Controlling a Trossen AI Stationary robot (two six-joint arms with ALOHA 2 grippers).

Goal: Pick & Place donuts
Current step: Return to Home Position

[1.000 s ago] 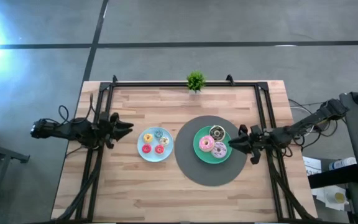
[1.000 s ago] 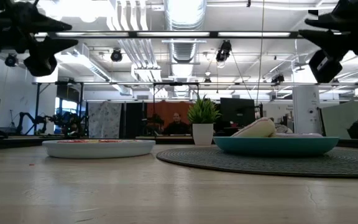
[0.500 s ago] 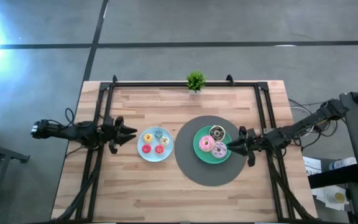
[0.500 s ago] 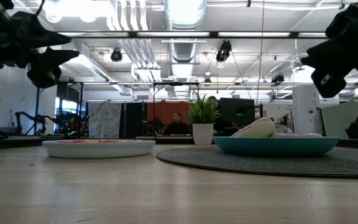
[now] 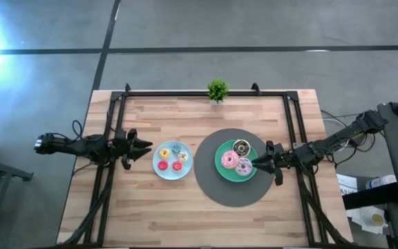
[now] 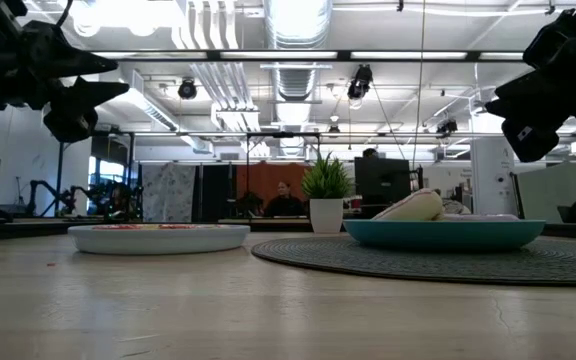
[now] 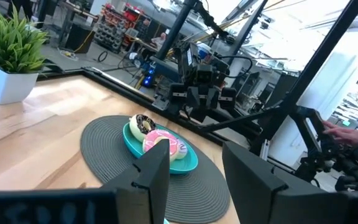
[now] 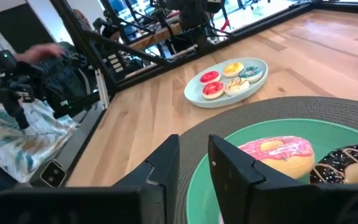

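Five small donuts (image 5: 172, 158) lie on the light-blue plate (image 5: 166, 176) mid-worktop, three bigger donuts (image 5: 230, 160) on the green plate (image 5: 236, 179) (light, stiff, probably slick: pinch across one ring side). Left gripper (image 5: 147, 146), right gripper (image 5: 256, 164): jaws parted, empty.

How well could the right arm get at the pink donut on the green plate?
Probably yes: the right gripper hovers open and empty over the green plate, and the pink donut lies just ahead, with a lilac and a dark chocolate donut close by.
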